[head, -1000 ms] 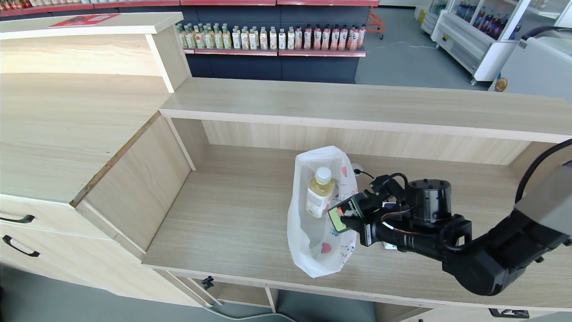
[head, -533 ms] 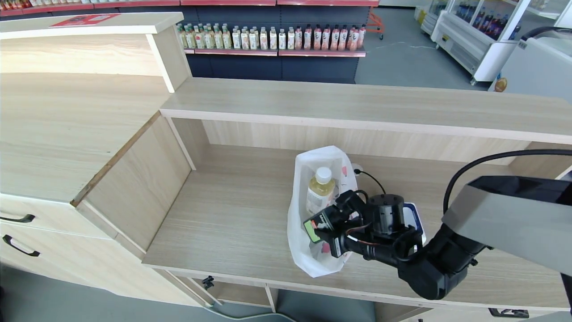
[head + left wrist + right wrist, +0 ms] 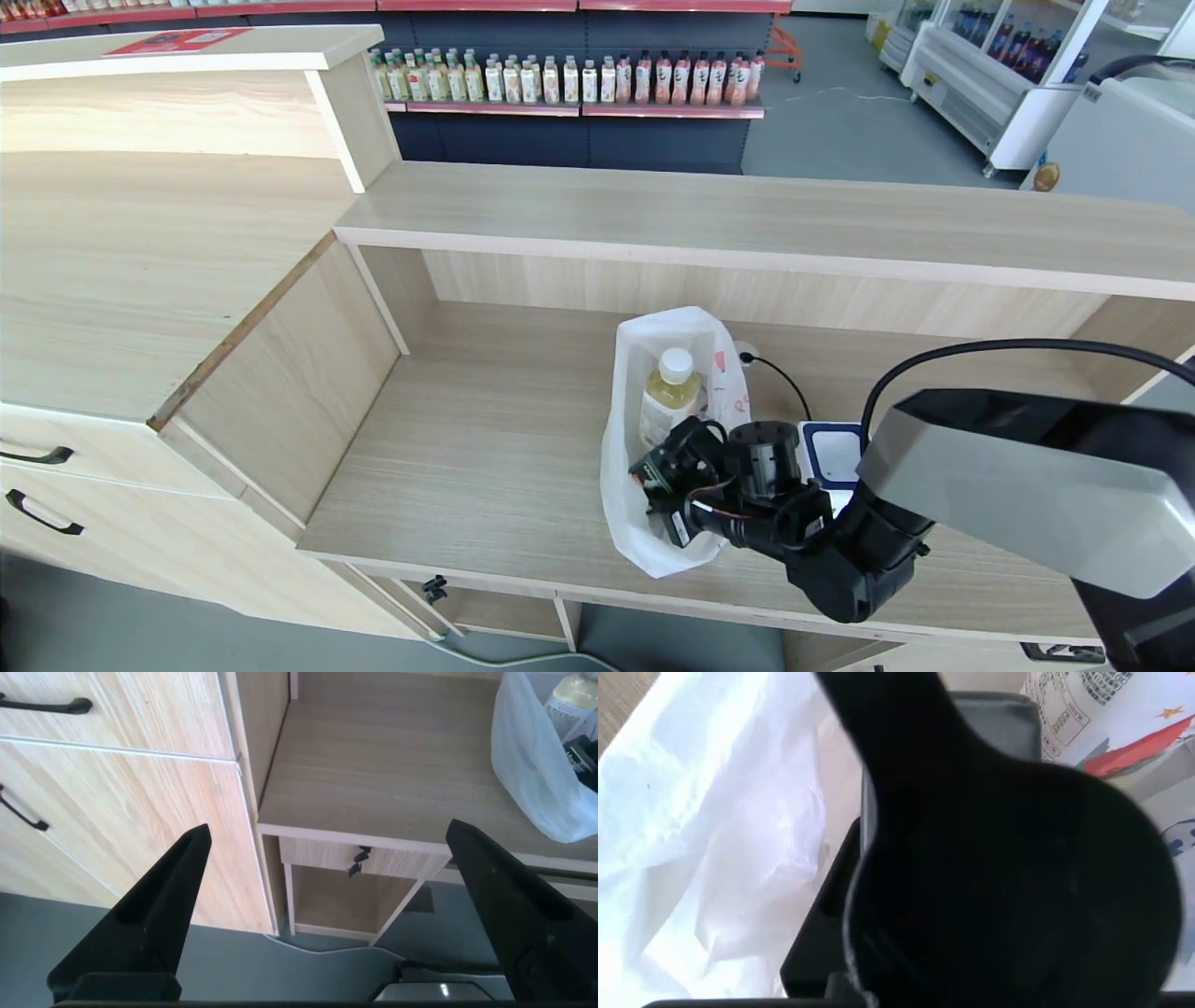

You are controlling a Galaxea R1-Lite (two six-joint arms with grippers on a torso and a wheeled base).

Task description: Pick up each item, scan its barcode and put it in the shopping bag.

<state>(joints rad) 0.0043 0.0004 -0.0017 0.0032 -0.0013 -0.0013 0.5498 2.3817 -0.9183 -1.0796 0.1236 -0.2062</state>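
Two items are in the white shopping bag (image 3: 624, 523) on the wooden counter (image 3: 485, 448). A bottle of yellow drink (image 3: 667, 401) rests toward the bag's far end. At the bottle's six o'clock, a small dark box (image 3: 642, 483) is pinched between the closed fingers of the right gripper (image 3: 665, 467), inside the bag's mouth. At the bag's three o'clock lies a blue-rimmed white pad (image 3: 836, 450). The left gripper (image 3: 327, 831) hangs spread wide, holding nothing, off the counter's front edge at the bag's eight o'clock.

Bottle (image 3: 668, 399): base hidden behind the right gripper (image 3: 658, 483) in the bag (image 3: 620, 509). Scanner (image 3: 834, 450): partly covered by the right arm (image 3: 1008, 485).
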